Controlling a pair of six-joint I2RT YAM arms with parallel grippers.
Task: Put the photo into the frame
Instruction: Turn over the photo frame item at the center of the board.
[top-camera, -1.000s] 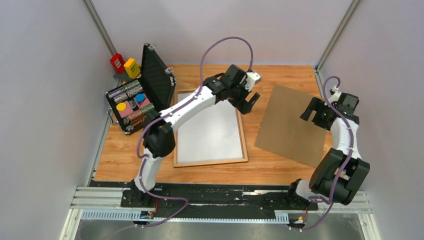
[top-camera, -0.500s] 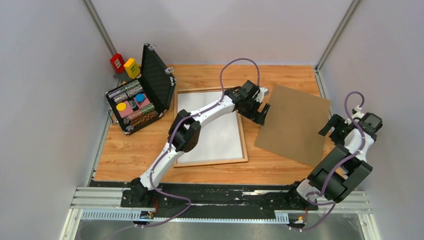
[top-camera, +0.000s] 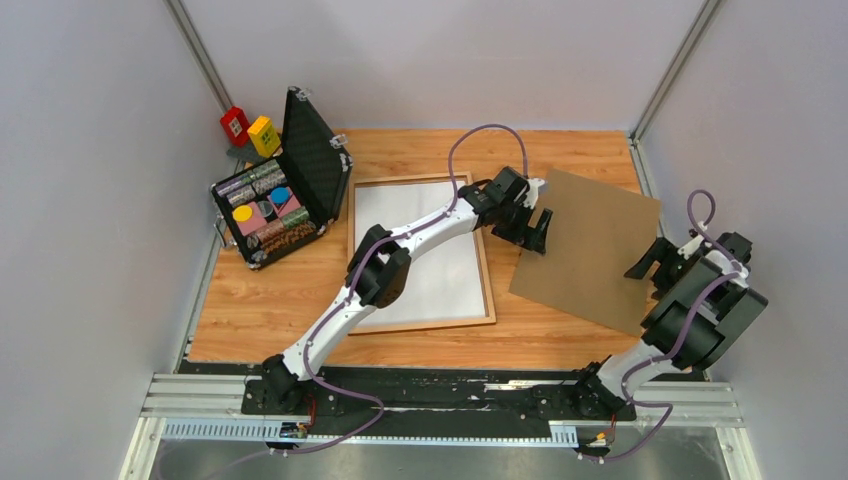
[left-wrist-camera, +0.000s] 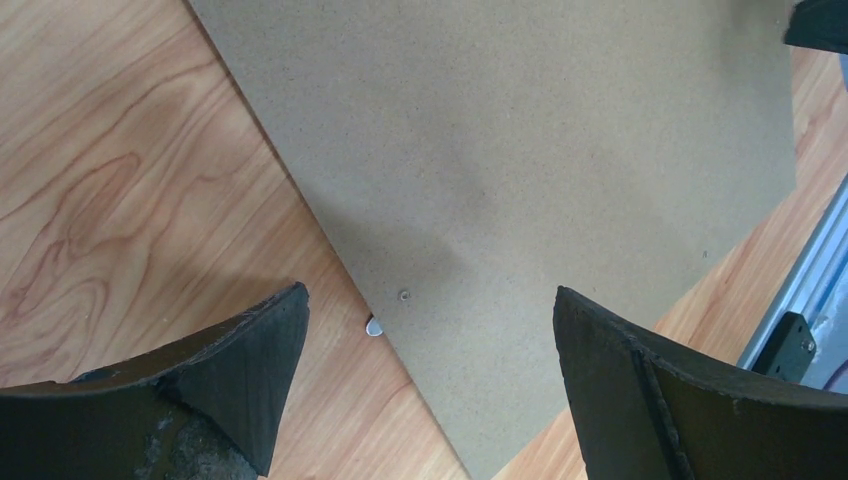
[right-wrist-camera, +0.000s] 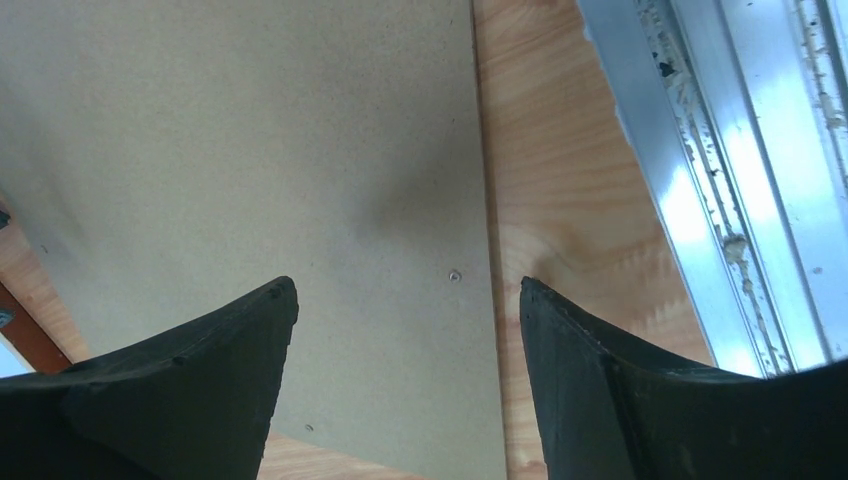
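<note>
Top view: an open black case (top-camera: 312, 165) at far left holds coloured items (top-camera: 262, 205) in compartments. The frame (top-camera: 420, 325) lies flat at the centre of the surface (top-camera: 260, 300), with the photo (top-camera: 440, 280) inside its rails, showing only white. The left arm (top-camera: 420, 235) stretches across the frame to the left edge of the backing board (top-camera: 590, 250); the right arm (top-camera: 700, 310) is folded beside the board's right edge. Left wrist view: left fingers (left-wrist-camera: 240, 350) spread wide, empty, straddling that left edge. Right wrist view: right fingers (right-wrist-camera: 200, 350) likewise wide apart, empty, over the board's right edge, beside an aluminium rail (right-wrist-camera: 700, 150).
</note>
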